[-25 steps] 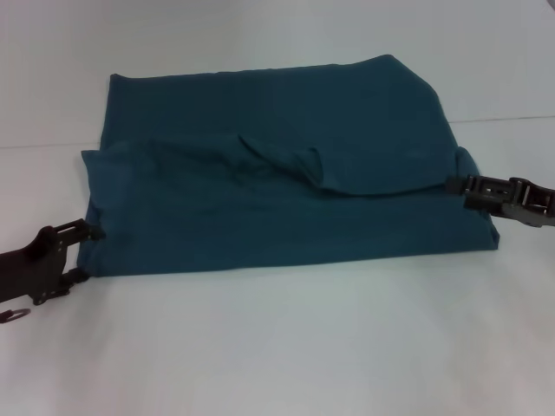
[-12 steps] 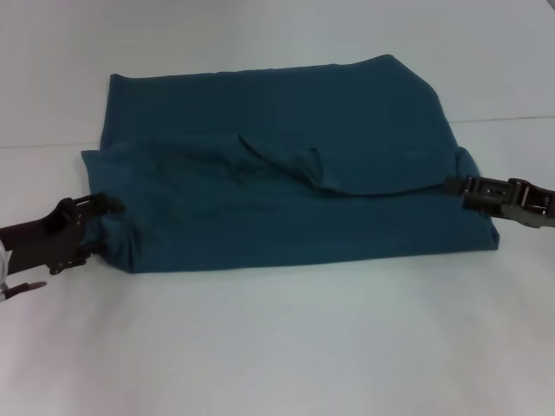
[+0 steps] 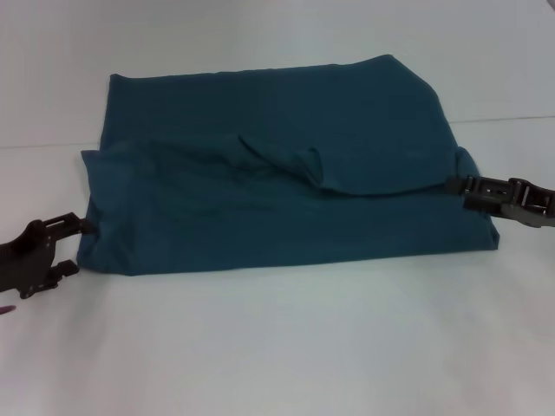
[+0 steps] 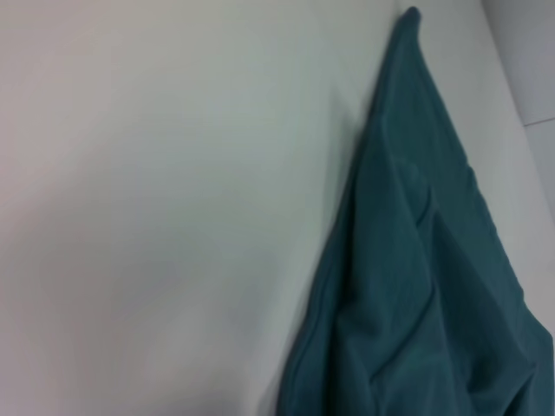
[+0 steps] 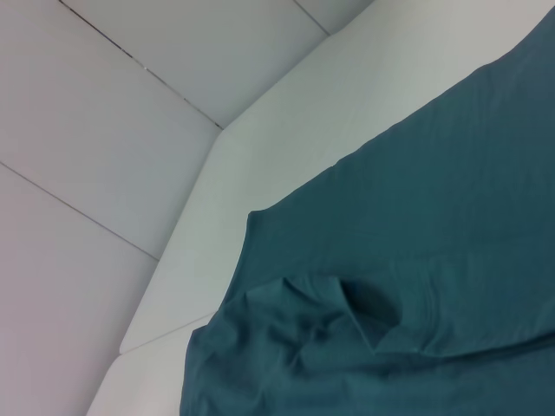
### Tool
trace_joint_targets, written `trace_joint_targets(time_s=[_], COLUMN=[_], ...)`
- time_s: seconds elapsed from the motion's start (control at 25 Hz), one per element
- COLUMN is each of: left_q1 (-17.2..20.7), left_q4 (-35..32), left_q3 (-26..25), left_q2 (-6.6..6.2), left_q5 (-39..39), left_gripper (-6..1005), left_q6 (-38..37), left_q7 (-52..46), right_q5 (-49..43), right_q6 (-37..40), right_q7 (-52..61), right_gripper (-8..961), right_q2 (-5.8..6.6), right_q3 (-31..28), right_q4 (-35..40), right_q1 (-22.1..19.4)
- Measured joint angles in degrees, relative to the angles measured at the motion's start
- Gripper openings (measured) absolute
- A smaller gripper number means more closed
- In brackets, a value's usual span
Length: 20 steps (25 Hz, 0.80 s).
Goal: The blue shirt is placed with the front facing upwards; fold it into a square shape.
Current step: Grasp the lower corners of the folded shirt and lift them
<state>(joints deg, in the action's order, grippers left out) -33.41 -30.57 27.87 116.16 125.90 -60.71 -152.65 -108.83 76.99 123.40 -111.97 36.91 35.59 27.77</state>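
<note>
The light was soft and even, with no glare on the white table [image 3: 286,347]. Only a thin, faint shadow lay under the blue shirt [image 3: 277,182] along its near edge. Both wrist views looked a bit blurry.

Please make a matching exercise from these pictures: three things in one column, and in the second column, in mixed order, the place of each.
Things:
1. dark teal-blue cotton shirt
2. black left gripper
3. black right gripper

Places:
a. at the shirt's right edge
b. folded on the white table
c. at the shirt's near left corner

Pairs: 1-b, 2-c, 3-a
</note>
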Motion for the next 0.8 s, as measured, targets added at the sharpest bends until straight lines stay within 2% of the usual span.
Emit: trace_joint_targets(time_s=[0.24,0.52,0.8], left_q1=[0.4,-1.4,-3.5], left_q4=[0.5,2.8,3.6], left_q3=[0.0,1.1,4.3], left_q2=[-0.01,-0.26,-0.67], left_q5=[0.4,0.4,0.4], left_gripper=[777,776,772], left_q6=[0.4,2.8,3.7], left_q7=[-0.3,-0.4,-0.4], right_q5=[0.2,0.2,0.2], right_q6=[-0.1,-0.1,-0.1], right_q7=[0.0,0.0,0.0], right_gripper=[801,801,801], right_q2=[0.0,0.0,0.0], right_q3=[0.0,0.0,0.0], right_q4=[0.0,0.0,0.0], right_q1=[0.0,0.0,0.0])
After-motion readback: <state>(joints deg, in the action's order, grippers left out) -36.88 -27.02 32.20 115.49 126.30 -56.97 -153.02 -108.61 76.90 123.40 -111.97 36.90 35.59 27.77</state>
